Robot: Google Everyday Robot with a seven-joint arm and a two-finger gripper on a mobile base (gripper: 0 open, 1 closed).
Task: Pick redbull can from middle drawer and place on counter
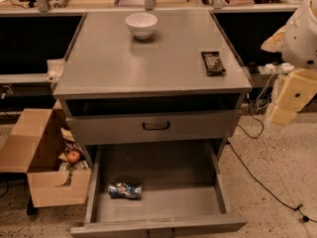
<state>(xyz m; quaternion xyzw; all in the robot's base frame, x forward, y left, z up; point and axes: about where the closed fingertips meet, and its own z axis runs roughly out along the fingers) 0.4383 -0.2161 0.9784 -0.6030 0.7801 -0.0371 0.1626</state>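
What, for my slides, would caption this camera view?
Can lies in open drawer; bowl, snack bar on counter; hand hovers at frame right.

Dim warm light, soft shadows, hand (pixel 282 112) pale at right edge

Drawers in view: 2. They are 1 open middle drawer (pixel 168 175) and, above it, 1 grey drawer front (pixel 114 128) with 1 black loop handle (pixel 156 126). Inside the open one lies 1 redbull can (pixel 125 190). The 1 counter (pixel 148 63) carries 2 things: 1 white bowl (pixel 141 25) and 1 dark snack bar (pixel 213 63). Left of the cabinet stands 1 cardboard box (pixel 42 182), showing 1 red apple (pixel 74 156) among wrappers too jumbled to count. 1 gripper (pixel 282 113) hangs at the right edge, beside the cabinet, on 1 arm (pixel 303 31).
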